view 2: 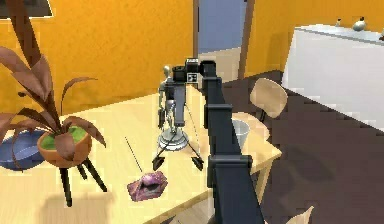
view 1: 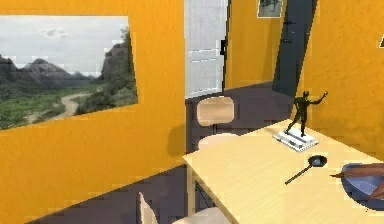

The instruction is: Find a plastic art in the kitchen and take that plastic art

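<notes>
One grey statuette (view 2: 172, 112), likely the plastic art, stands upright on the wooden table (view 2: 110, 125) right at the gripper (view 2: 181, 77); the gripper is open and not holding the figure; a sideways nudge could topple the tall figure before a secure grasp.

Orange walls (view 1: 150, 130) all round. On the forward view's left hangs a large landscape picture (view 1: 65, 75) of mountains and a winding road, and past it stands a white panelled door (view 1: 206, 45). A pale wooden table (view 1: 250, 175) carries a small black long-handled pan (view 1: 316, 160) and, at the right edge, a dark blue bowl (view 1: 362, 180); a round-backed chair (view 1: 215, 110) stands at its far end. In the arm side view a brown-leaved plant (view 2: 40, 90) rises from a green and orange pot (view 2: 62, 143) on a dark stand (view 2: 80, 175), a pinkish thing (view 2: 148, 183) lies near it, and a white counter (view 2: 335, 60) stands well apart at the right
</notes>
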